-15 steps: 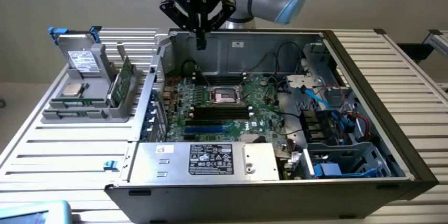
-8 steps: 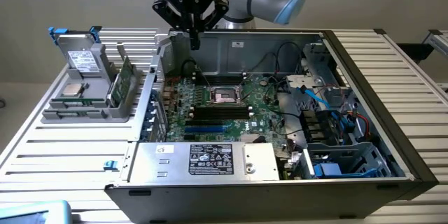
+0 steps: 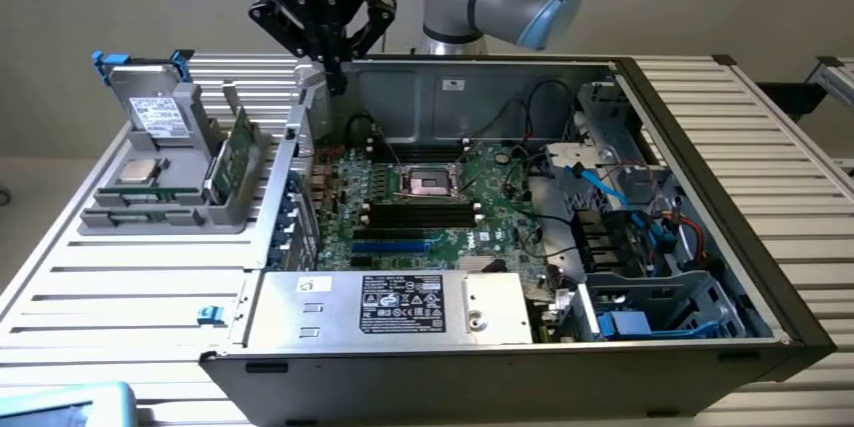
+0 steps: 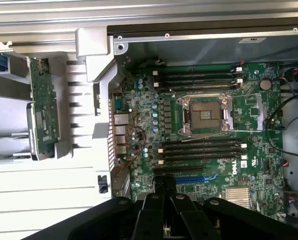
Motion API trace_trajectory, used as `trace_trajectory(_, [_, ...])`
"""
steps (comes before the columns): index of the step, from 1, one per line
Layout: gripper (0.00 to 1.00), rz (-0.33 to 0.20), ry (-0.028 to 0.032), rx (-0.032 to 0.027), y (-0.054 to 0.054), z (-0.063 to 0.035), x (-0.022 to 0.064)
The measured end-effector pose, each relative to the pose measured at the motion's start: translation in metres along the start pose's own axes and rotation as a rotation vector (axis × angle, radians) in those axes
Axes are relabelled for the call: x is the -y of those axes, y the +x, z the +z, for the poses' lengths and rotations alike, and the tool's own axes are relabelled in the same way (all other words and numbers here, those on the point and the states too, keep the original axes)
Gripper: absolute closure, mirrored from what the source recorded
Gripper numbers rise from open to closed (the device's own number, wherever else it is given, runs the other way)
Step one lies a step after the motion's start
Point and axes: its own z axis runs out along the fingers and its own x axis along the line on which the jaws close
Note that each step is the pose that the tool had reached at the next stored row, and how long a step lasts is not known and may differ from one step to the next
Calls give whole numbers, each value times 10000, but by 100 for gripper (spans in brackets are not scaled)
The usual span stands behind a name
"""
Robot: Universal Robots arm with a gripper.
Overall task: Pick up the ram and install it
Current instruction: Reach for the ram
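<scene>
The ram [image 3: 239, 153] is a thin green stick standing on edge in a grey rack [image 3: 160, 215] at the exterior view's left, outside the computer case. In the wrist view the ram [image 4: 42, 107] lies well off to the side of my fingers. My gripper [image 3: 332, 69] hangs high over the case's back corner, near the rack side, shut with nothing in it. Its black fingers [image 4: 165, 187] are pressed together above the green motherboard [image 4: 154, 115]. Empty black memory slots [image 4: 201, 150] run beside the bare processor socket [image 4: 205, 116].
The rack also holds a grey drive with blue tabs [image 3: 151, 107] and a square silver processor chip [image 3: 138, 169]. Case walls [image 3: 694, 127], cables [image 3: 607, 192], a drive cage [image 3: 654, 307] and a power supply [image 3: 387, 305] crowd the open case on the slatted table [image 3: 120, 297].
</scene>
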Motion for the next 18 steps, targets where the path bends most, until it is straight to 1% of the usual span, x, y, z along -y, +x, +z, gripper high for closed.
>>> trace_trajectory(8, [89, -11, 0, -1, 347, -6, 19])
trace_trajectory(18, [89, -10, 1, -20, 803, -14, 28])
